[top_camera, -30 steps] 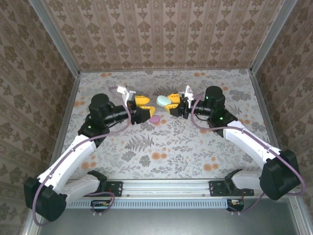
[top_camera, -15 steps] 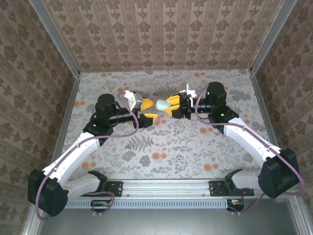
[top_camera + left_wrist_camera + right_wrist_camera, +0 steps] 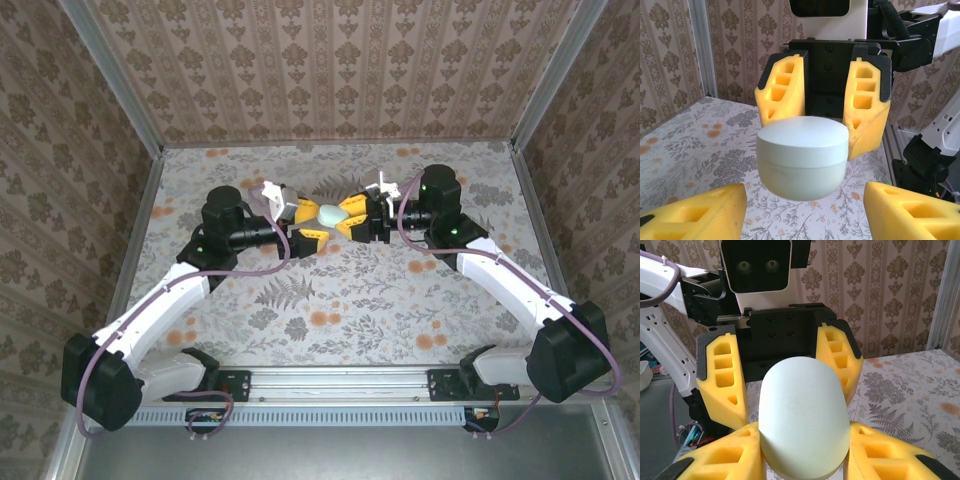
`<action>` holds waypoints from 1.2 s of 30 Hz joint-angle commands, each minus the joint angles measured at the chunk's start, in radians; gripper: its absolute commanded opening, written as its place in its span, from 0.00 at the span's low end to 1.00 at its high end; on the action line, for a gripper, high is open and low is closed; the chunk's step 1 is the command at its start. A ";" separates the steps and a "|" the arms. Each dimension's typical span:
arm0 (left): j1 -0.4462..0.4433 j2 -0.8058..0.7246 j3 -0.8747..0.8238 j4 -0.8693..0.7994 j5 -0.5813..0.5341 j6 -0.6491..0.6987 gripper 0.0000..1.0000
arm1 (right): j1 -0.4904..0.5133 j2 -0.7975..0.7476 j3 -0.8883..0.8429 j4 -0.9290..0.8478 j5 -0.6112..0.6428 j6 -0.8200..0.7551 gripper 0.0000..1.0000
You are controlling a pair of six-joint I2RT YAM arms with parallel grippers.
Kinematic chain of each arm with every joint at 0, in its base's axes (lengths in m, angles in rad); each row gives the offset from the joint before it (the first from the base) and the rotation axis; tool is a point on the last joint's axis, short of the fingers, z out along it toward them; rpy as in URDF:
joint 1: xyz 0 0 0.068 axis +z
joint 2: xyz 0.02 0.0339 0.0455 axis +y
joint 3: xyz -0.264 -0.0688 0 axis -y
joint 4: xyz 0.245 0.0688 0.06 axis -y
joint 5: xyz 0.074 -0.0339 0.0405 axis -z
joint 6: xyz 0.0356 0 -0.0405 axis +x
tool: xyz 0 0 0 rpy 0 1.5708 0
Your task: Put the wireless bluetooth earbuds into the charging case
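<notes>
Floral table (image 3: 330, 300) overhead; case (image 3: 802, 165) seam close-up

Top external: fixed high, behind the arm bases. It tilts down and forward over the whole table (image 3: 345, 300) from far off, with the walls in shot.

Left wrist: mounted just behind the left gripper (image 3: 805, 196). It sits low and looks level along the gripper, very close on the mint-green case (image 3: 802, 155).

Right wrist: same mount behind the right gripper (image 3: 804, 440), facing the opposite way and equally close. The left wrist camera (image 3: 756, 266) stares straight back.

Both wrist views share the case and both grippers. The top view shows the same spot small, mid-table.
</notes>
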 commanded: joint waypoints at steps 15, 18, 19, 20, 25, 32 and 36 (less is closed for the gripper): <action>-0.016 0.021 0.056 0.025 0.013 -0.013 0.58 | 0.002 0.005 0.022 0.003 -0.023 -0.034 0.37; -0.018 0.021 0.058 0.024 0.011 -0.018 0.57 | 0.003 0.003 0.021 -0.003 -0.021 -0.041 0.37; -0.018 0.021 0.058 0.025 0.008 -0.019 0.57 | 0.003 0.003 0.020 -0.003 -0.021 -0.043 0.37; -0.019 0.022 0.058 0.025 0.008 -0.019 0.56 | 0.002 0.004 0.019 -0.006 -0.021 -0.045 0.37; -0.022 0.027 0.061 0.024 0.008 -0.021 0.54 | 0.005 0.004 0.020 -0.006 -0.021 -0.051 0.37; -0.026 0.040 0.071 0.012 -0.001 -0.019 0.51 | 0.008 0.004 0.017 0.001 -0.016 -0.050 0.37; -0.028 0.043 0.074 0.014 0.006 -0.019 0.51 | 0.009 0.004 0.012 -0.001 -0.007 -0.055 0.37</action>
